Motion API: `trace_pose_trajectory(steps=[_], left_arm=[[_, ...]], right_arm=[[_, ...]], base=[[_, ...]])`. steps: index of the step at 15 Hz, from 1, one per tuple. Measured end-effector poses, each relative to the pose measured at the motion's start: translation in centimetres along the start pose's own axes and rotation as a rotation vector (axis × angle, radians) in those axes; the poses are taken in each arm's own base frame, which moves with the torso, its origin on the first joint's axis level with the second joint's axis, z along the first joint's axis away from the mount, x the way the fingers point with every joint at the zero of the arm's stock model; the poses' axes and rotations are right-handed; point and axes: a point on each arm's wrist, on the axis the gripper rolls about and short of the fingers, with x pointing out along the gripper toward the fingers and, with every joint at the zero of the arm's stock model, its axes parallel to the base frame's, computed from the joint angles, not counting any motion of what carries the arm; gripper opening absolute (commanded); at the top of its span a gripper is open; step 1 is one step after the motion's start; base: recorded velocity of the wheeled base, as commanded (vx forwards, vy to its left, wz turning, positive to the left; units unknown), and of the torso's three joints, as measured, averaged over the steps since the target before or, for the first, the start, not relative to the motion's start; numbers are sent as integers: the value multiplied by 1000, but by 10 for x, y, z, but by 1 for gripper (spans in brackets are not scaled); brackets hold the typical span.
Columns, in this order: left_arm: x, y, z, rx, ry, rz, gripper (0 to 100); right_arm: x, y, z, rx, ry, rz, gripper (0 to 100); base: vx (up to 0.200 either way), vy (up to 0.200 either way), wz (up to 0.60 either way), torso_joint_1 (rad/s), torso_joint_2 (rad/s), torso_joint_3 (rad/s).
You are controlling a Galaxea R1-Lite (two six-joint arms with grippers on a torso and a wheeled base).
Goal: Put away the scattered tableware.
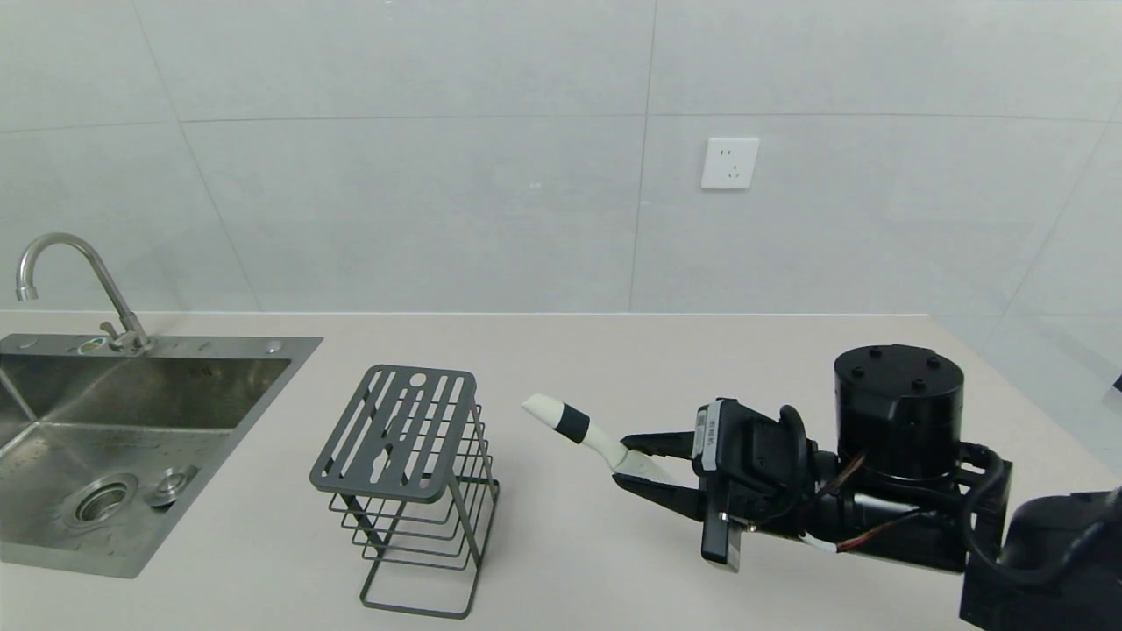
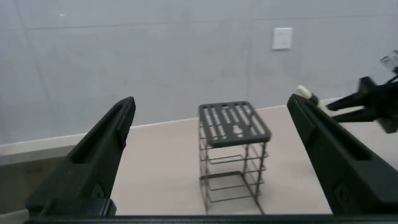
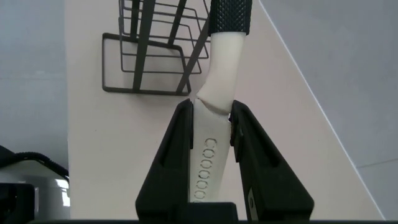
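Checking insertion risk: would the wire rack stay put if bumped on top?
The wire rack is thin open wire, so likely light and apt to slide on the smooth counter. Its tall frame on a narrow base, with a plate on top, might tip under a sideways push.

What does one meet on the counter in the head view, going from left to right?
sink → rack → white utensil → right hand, which holds that utensil

I see a steel sink (image 1: 219, 346) set in the beige counter (image 1: 614, 368) on my left; curved faucet (image 1: 105, 285) behind it; drain (image 1: 101, 501) in the basin; white outlet (image 1: 729, 163) on the grey tiled wall (image 1: 421, 175)
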Motion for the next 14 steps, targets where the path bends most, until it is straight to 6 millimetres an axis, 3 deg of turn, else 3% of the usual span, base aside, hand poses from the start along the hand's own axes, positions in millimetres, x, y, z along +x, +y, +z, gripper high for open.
trace_pose_trajectory(steps=[7, 11, 14], left_arm=[[58, 11, 40, -114, 148, -295, 100], [105, 10, 49, -484, 308, -393, 100], [133, 10, 42, -568, 395, -409, 100]], right_arm=[[-14, 0, 9, -14, -30, -23, 0], [-15, -1, 10, -14, -33, -27, 0], [-17, -3, 8, -9, -26, -38, 0]], base=[[0, 0, 0, 0, 0, 0], [0, 0, 0, 0, 0, 0], [0, 0, 0, 0, 0, 0]])
